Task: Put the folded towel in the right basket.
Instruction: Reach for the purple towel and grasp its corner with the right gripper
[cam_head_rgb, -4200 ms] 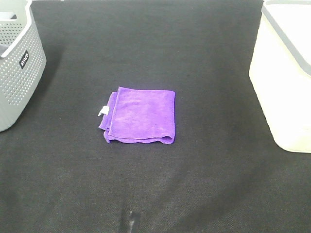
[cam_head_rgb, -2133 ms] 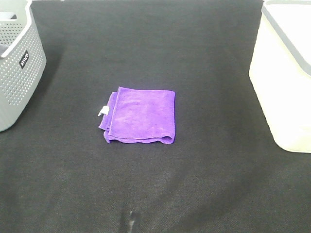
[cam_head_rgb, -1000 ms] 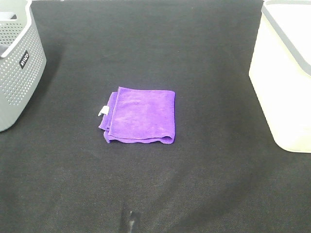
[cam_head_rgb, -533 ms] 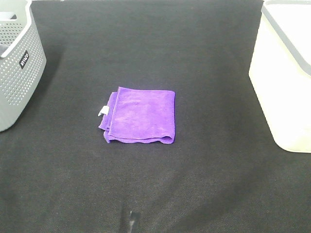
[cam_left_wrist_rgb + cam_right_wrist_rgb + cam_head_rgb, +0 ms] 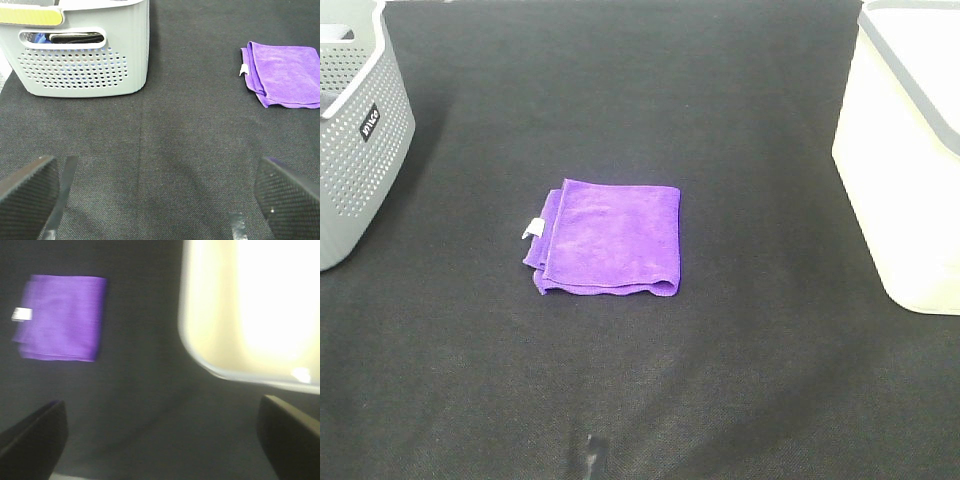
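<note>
A folded purple towel with a small white tag lies flat on the black cloth in the middle of the table. It also shows in the left wrist view and in the right wrist view. The right basket is cream-white with a grey rim and stands at the right edge; the right wrist view looks down at it, blurred. Neither gripper shows in the high view. My left gripper is open, well short of the towel. My right gripper is open, above the cloth between towel and basket.
A grey perforated basket stands at the left edge; in the left wrist view dark items show through its handle slot. Black cloth covers the table between the baskets.
The towel and both baskets have not moved. Only a faint mark near the bottom edge of the high view shifts slightly.
</note>
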